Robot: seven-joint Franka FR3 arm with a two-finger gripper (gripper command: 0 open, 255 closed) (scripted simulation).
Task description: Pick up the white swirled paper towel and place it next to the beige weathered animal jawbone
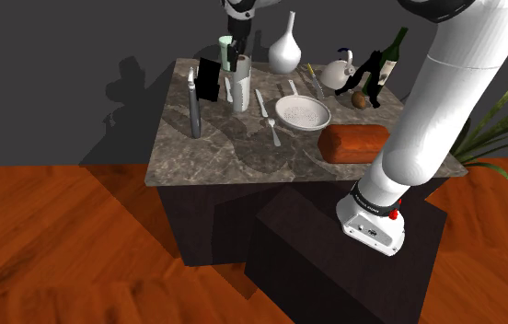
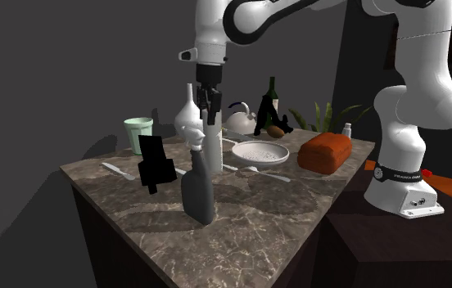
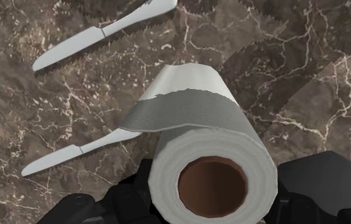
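**Roll upright in the jaws: lift straight before you carry**

The roll [image 1: 240, 87] stands on end on the table [image 1: 215, 152], toward the back edge, with its long axis vertical. Your gripper [image 2: 209, 106] sits over it from directly above, so that axis runs along the hand. In the wrist view you look down into the brown core. The jaws stand wide, one finger on each side of the roll's top. Both look pressed to its wall, so I judge it gripped, with its base on the marble.

The next move, as I read it, is a straight lift before any sideways travel. A black block [image 1: 209, 80] stands just beside the roll on the shoulder view's left. A pale green cup [image 2: 137, 131] is near, and a knife [image 3: 72, 48] lies flat by the roll's foot.

A tall grey piece [image 1: 193, 106] stands past the block, near the table's edge. It may be the jawbone, but I cannot tell. If it is, your path passes beside the block, so keep clear of it. The bowl [image 1: 303, 113] and brown loaf [image 1: 355, 143] lie on the other side, well apart.
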